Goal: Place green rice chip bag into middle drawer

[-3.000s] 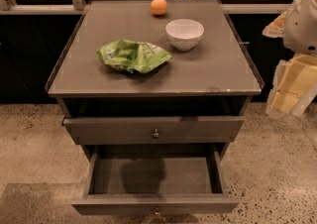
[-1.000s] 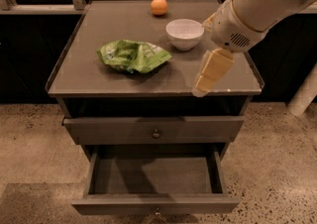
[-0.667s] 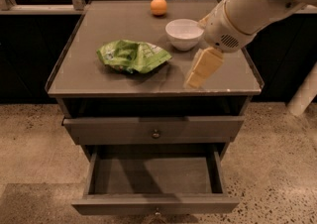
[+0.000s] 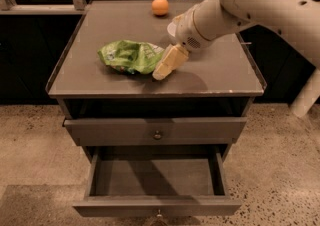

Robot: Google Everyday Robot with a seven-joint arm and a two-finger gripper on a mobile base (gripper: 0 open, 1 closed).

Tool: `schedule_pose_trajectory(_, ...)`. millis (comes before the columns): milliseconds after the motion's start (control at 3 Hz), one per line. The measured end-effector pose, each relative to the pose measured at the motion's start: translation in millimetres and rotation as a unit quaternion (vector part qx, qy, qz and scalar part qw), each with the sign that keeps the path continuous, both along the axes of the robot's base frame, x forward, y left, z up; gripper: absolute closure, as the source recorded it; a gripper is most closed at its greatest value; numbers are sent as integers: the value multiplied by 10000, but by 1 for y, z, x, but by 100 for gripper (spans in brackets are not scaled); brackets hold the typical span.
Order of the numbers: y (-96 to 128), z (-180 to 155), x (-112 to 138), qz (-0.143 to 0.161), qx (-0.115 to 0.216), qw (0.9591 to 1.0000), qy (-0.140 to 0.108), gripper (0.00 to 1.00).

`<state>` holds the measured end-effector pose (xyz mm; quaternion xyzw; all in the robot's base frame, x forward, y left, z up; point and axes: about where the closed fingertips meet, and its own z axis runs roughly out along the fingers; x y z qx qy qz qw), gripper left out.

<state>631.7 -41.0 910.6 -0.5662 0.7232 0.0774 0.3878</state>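
A: Where's the gripper (image 4: 166, 64) now?

B: It's swung left and lower, right at the bag's (image 4: 129, 56) right edge. It's open. Bag hasn't budged on the top (image 4: 220, 72), and the drawer (image 4: 157, 206) is still pulled out.

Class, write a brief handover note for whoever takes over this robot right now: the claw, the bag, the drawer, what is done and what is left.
Claw: low over the cabinet top, at the right edge of the green rice chip bag; contact cannot be told.
Bag: lying on the cabinet top, not lifted.
Middle drawer: open. Upper drawer: shut.
Done: drawer open, claw at the bag.
Left: grasp, lift, lower into the middle drawer, release.
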Motion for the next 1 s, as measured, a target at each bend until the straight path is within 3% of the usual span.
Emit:
schedule_pose_trajectory(333, 36, -18, 25, 73, 440, 9990, 46, 0)
schedule_pose_trajectory(667, 69, -37, 37, 174, 930, 9951, 288, 0)
schedule_pose_trajectory(1000, 72, -41, 37, 182, 971, 9946, 330, 18)
